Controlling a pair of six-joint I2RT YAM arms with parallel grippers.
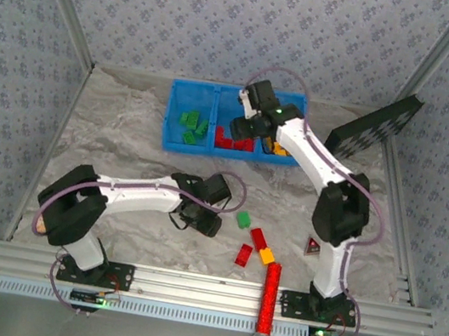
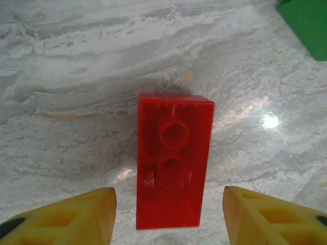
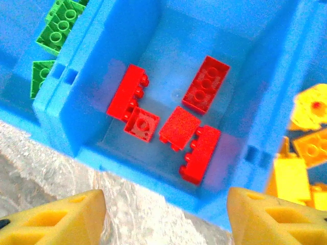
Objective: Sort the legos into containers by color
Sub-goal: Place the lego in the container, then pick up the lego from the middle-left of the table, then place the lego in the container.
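The blue three-compartment tray [image 1: 196,88] stands at the back of the table. Green legos [image 1: 192,126] lie in its left compartment, red ones [image 1: 231,141] in the middle, yellow-orange ones [image 1: 278,148] on the right. My right gripper [image 1: 245,125] hovers over the middle compartment, open and empty [image 3: 166,219], above several red legos [image 3: 190,133]. My left gripper [image 1: 204,217] is low over the table, open [image 2: 168,219]. A red lego [image 2: 173,158] lies studs-down between its fingers [image 2: 76,217], touching neither. A green lego [image 1: 243,219], two red ones [image 1: 258,238] and an orange one [image 1: 267,256] lie loose.
A red glittery cylinder [image 1: 270,296] lies at the near edge by the right arm's base. A small dark triangle [image 1: 313,247] sits beside that arm. A black dotted panel [image 1: 375,131] leans at the back right. A green lego's corner [image 2: 306,23] shows beyond the left gripper.
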